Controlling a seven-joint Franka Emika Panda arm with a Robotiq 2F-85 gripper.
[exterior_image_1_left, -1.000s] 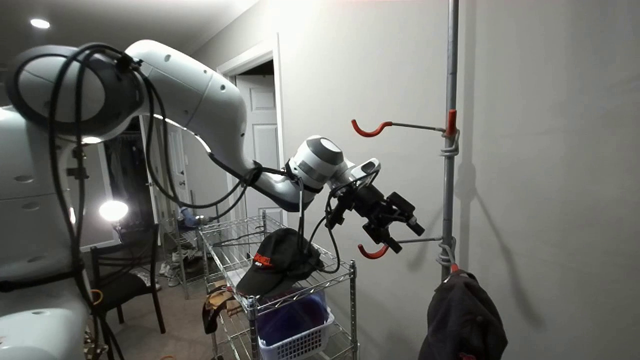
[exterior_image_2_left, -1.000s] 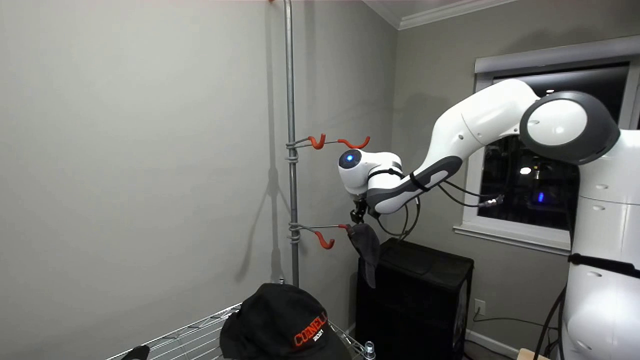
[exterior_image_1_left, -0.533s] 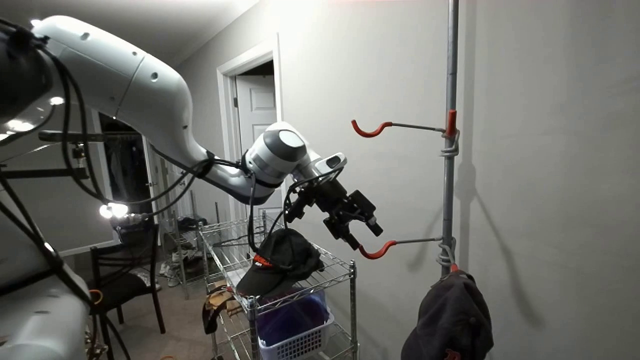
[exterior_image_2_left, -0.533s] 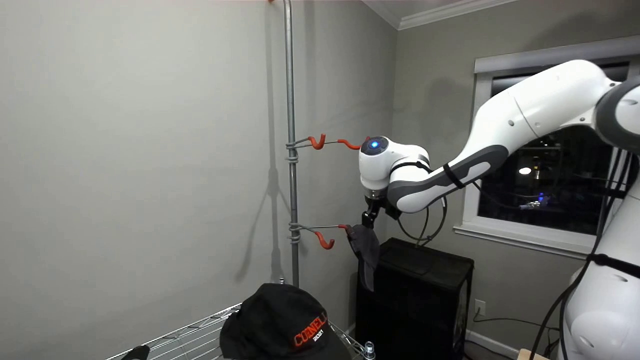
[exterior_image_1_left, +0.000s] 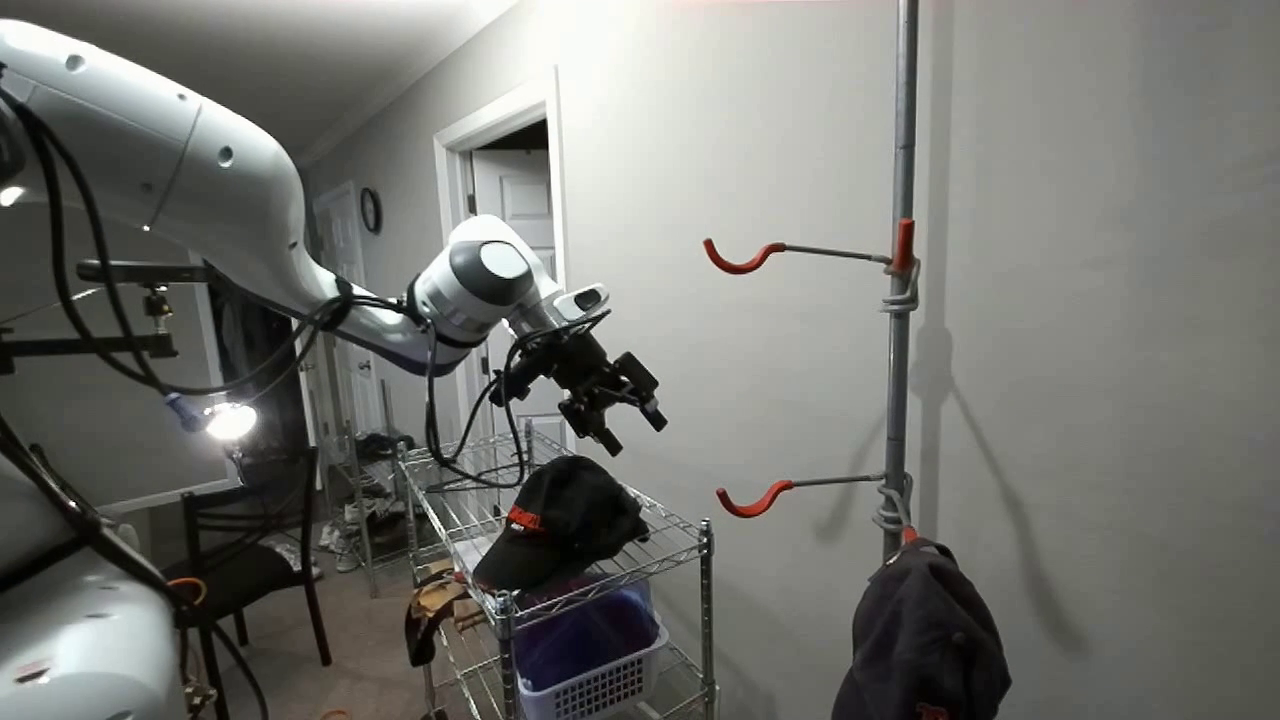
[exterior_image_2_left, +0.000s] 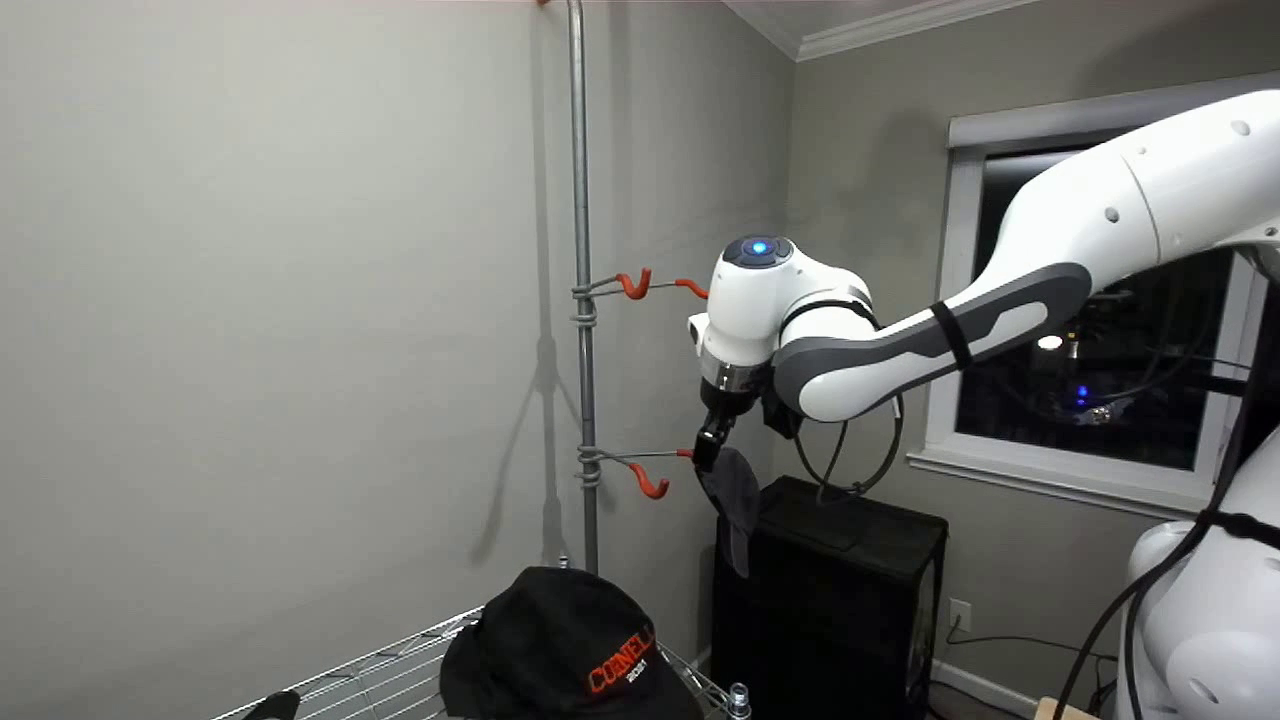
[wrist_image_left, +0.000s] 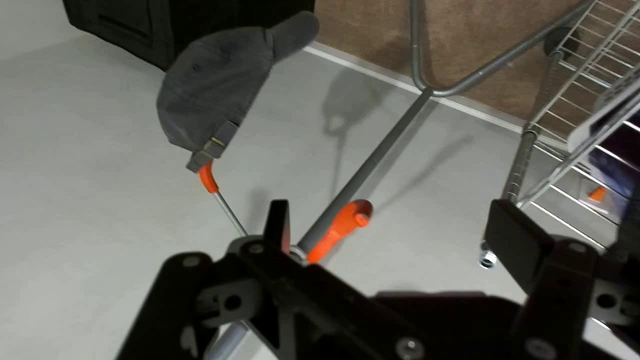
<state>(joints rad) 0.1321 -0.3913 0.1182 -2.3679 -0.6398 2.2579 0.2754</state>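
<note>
The gripper (wrist_image_left: 392, 220) has its two fingers (wrist_image_left: 517, 240) spread wide, just air between them, low in the wrist view; there the grey cap (wrist_image_left: 215, 85) hangs at upper left from an orange-red hook (wrist_image_left: 207, 179), well apart from the fingers; this view alone shows the bent tubing (wrist_image_left: 500, 62) at the foot of the pole (wrist_image_left: 365, 170), upper right; in an exterior view the gripper is mid-frame, above the black cap (exterior_image_1_left: 560, 525) on the top shelf of the wire rack (exterior_image_1_left: 707, 590); a chair (exterior_image_1_left: 245, 580) at lower left appears only there; the black cap's orange lettering (exterior_image_2_left: 618, 662) reads clearly in an exterior view, lower centre, with a window (exterior_image_2_left: 1050, 415) at upper right and a black box (exterior_image_2_left: 830, 570) lower and left of it; caps number two, hanging and lying; hooks number four in both exterior views, while the wrist view catches two; a white basket (exterior_image_1_left: 600, 688), lower centre in an exterior view, sits on the rack's lower shelf and holds something purple (exterior_image_1_left: 580, 640).
</note>
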